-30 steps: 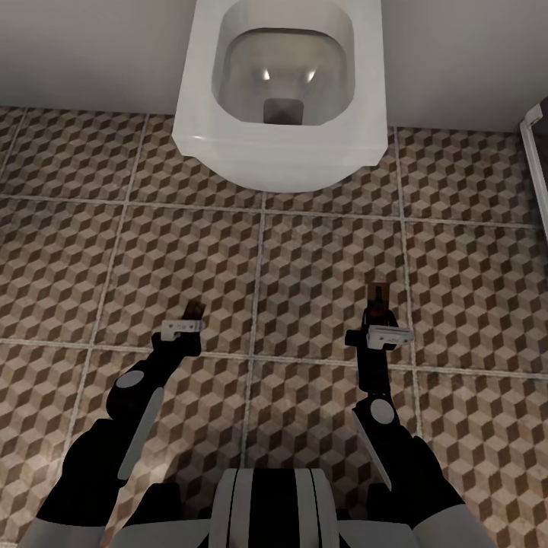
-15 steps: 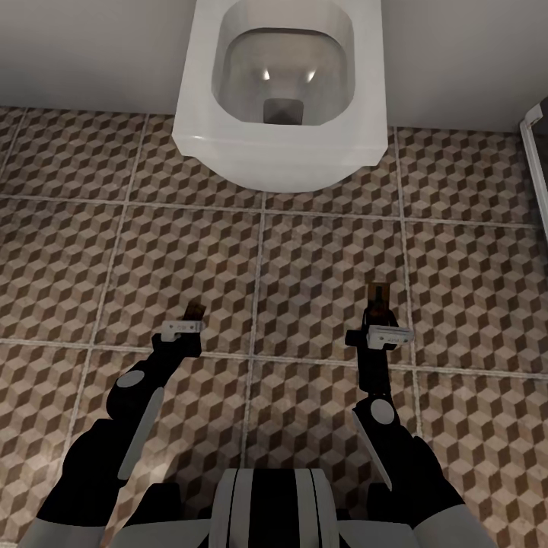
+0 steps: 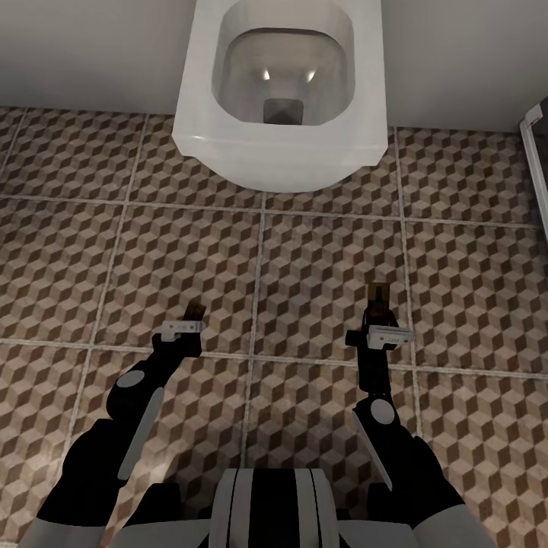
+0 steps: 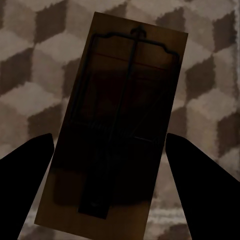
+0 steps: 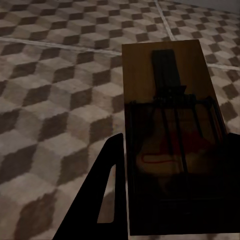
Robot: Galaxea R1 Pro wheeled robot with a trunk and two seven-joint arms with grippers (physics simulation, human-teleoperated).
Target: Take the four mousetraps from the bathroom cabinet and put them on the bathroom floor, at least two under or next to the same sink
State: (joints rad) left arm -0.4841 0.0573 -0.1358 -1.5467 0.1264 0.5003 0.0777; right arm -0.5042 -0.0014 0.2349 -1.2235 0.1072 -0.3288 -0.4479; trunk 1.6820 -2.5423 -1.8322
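Note:
Two mousetraps are in hand above the bathroom floor (image 3: 320, 251). In the head view my left gripper (image 3: 192, 313) holds a small tan mousetrap (image 3: 195, 308) low over the cube-patterned tiles. The left wrist view has that mousetrap (image 4: 120, 115) between two dark fingers (image 4: 27, 172), which touch its long edges. My right gripper (image 3: 378, 306) is shut on a second mousetrap (image 3: 377, 292). In the right wrist view this mousetrap (image 5: 167, 115) lies flat between the fingers, wire parts up, above the tiles (image 5: 55, 95). The cabinet and the bathroom sink are out of view.
A white toilet (image 3: 278, 91) stands against the wall straight ahead, its bowl overhanging the tiles. A white frame edge (image 3: 535, 152) shows at the far right. Open tiled floor lies between the toilet and my grippers and to either side.

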